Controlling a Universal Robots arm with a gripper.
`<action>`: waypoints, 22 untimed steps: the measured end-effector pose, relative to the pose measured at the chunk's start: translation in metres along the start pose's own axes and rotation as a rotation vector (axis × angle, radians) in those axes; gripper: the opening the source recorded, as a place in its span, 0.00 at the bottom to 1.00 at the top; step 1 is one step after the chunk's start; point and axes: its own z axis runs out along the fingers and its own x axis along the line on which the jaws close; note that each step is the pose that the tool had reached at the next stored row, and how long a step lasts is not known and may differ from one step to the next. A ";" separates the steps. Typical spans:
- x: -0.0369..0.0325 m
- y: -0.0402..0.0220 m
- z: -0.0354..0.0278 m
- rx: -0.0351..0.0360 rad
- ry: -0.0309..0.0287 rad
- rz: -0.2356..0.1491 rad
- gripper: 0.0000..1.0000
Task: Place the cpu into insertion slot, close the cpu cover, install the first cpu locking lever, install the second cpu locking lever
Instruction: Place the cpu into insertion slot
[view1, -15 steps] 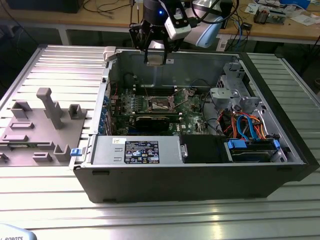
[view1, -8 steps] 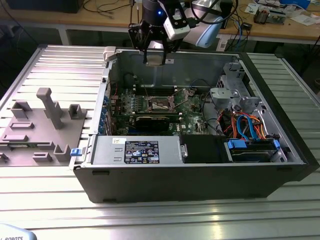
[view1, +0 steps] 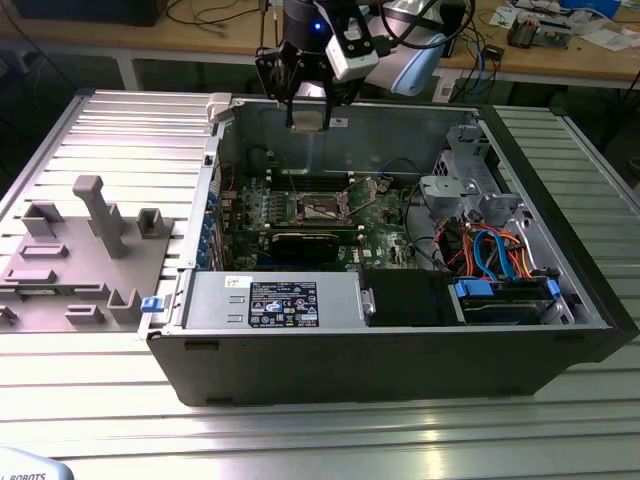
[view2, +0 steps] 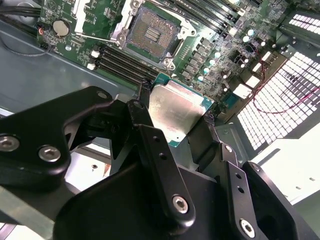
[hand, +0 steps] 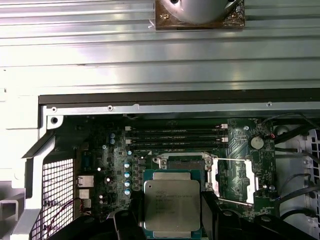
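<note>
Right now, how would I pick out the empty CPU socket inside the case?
Start at the open computer case and find the green motherboard inside. The socket is the square recess beside the long black memory slots, the only one with a bare grid of contacts and a silvery frame.

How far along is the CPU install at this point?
Done: nothing seated yet; the socket is empty. In hand: the end effector holds the cpu above the open case. Left: seating it, closing the cpu cover, which stands open beside the socket, and both locking levers.
</note>
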 end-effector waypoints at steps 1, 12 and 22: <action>0.0002 0.0000 0.0005 0.0004 0.0000 0.000 0.55; 0.0003 -0.0003 0.0025 0.0471 -0.0012 0.001 0.55; 0.0003 -0.0003 0.0026 0.0472 -0.0014 0.002 0.55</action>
